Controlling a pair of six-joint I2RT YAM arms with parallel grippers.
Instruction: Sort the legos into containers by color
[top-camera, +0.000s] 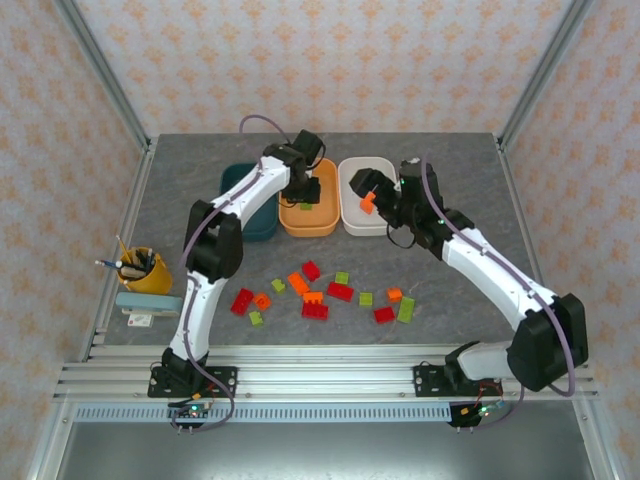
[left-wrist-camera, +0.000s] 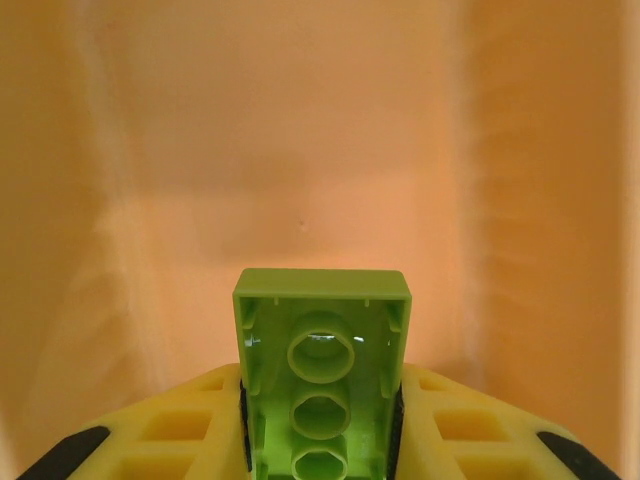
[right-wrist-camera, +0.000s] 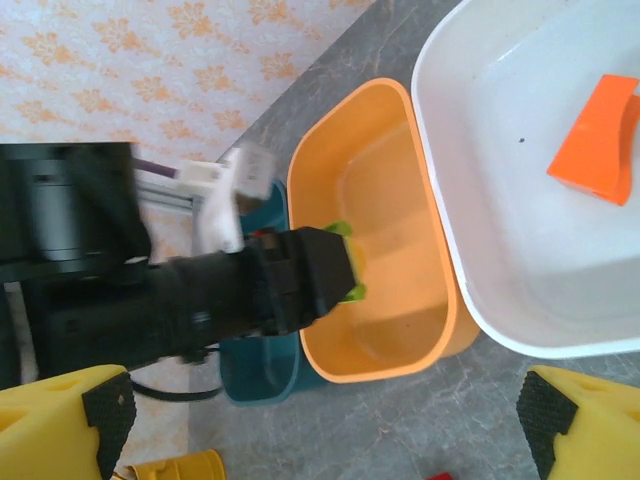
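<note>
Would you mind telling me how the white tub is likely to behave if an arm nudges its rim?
The white tub looks thin-walled, so probably light; it may slide on the flat grey table. Being shallow and wide, it seems unlikely to tip.

White arms (top-camera: 195, 310), black joints (top-camera: 215, 248), purple cables (top-camera: 432, 190), yellow right hand (right-wrist-camera: 320, 405)
</note>
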